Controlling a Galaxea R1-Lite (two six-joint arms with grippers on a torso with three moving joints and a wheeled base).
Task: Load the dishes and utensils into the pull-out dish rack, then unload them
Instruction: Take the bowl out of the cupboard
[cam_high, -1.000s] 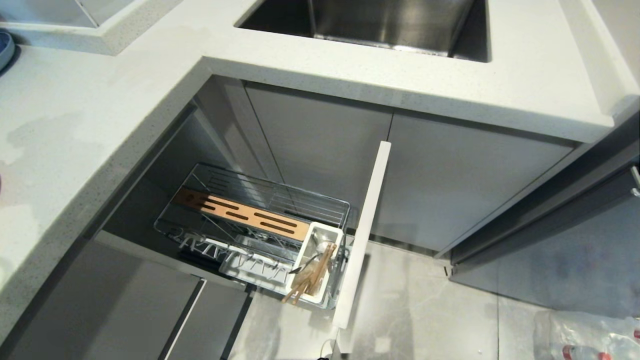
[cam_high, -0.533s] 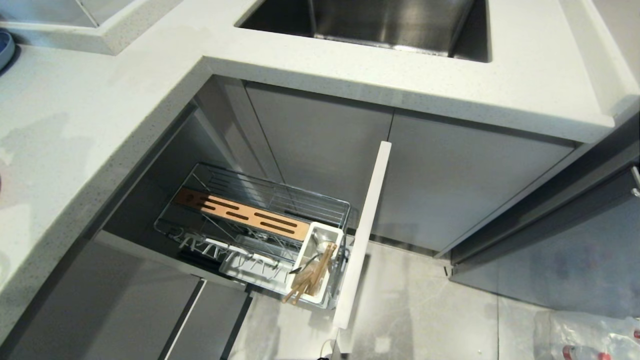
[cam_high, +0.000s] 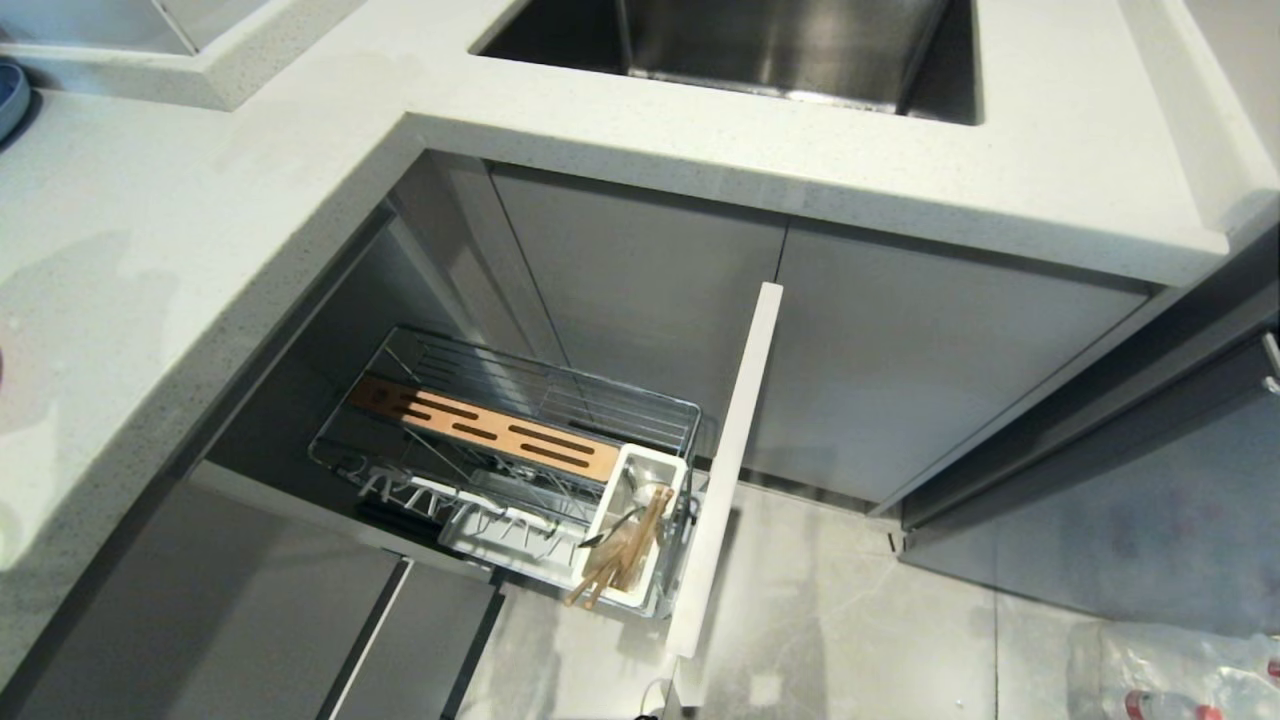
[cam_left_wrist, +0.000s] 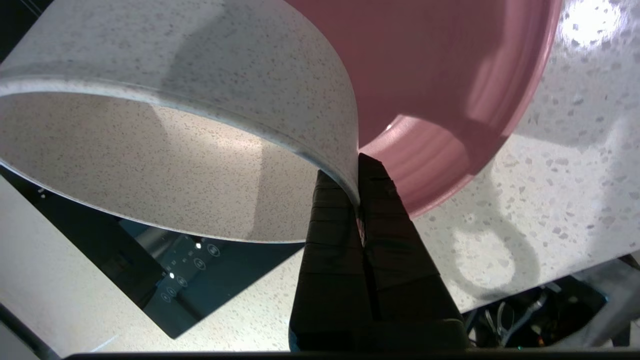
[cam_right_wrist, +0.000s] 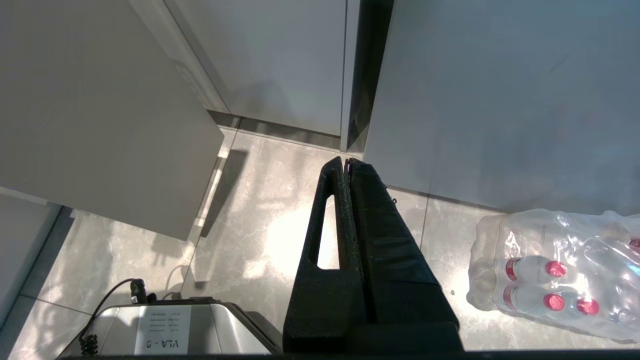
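My left gripper (cam_left_wrist: 359, 165) is shut on the rim of the pale speckled bowl, held tilted above the speckled countertop (cam_left_wrist: 550, 175); neither shows in the head view. The pink plate beneath the bowl is a separate dish. The pull-out dish rack (cam_high: 640, 400) stands pulled out below the counter, with its wooden insert (cam_high: 500, 435) and tall front panel (cam_high: 730, 460). Its white caddy (cam_high: 668, 465) holds the chopsticks (cam_high: 620, 560) and the spoon (cam_high: 608, 532). My right gripper (cam_right_wrist: 346, 160) hangs shut and empty over the floor.
A steel sink (cam_high: 780, 40) is set in the counter behind the rack. A blue-grey plate (cam_high: 8, 95) peeks in at the far left. A black hob (cam_left_wrist: 190, 270) lies below the held bowl. A pack of water bottles (cam_right_wrist: 550, 272) sits on the floor at the right.
In the head view only the faint shadow on the left countertop has shifted a little. The rack and its contents have not moved.
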